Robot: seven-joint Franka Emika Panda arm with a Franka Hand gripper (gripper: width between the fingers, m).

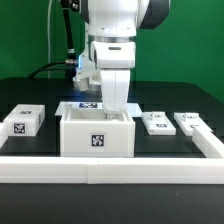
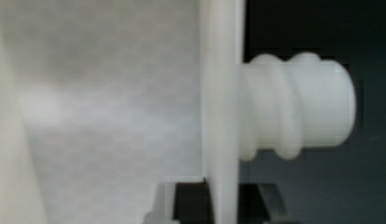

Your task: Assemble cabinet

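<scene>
The white cabinet body [image 1: 97,135], an open-topped box with a marker tag on its front, stands in the middle of the table. My gripper [image 1: 115,108] reaches down to the box's top at the exterior view's right side. In the wrist view a thin white wall of the box stands edge-on between my two dark fingers [image 2: 185,200], which press on both its faces. A ribbed white knob [image 2: 300,105] sticks out from one face of the wall. A broad white surface [image 2: 83,110] lies on the wall's other side. My gripper [image 2: 222,200] is shut on the wall.
Flat white tagged parts lie on the table: one at the exterior view's left [image 1: 24,122], two at its right [image 1: 156,123] [image 1: 190,123]. Another tagged white piece [image 1: 80,106] shows behind the box. A low white wall [image 1: 110,166] borders the front and right side.
</scene>
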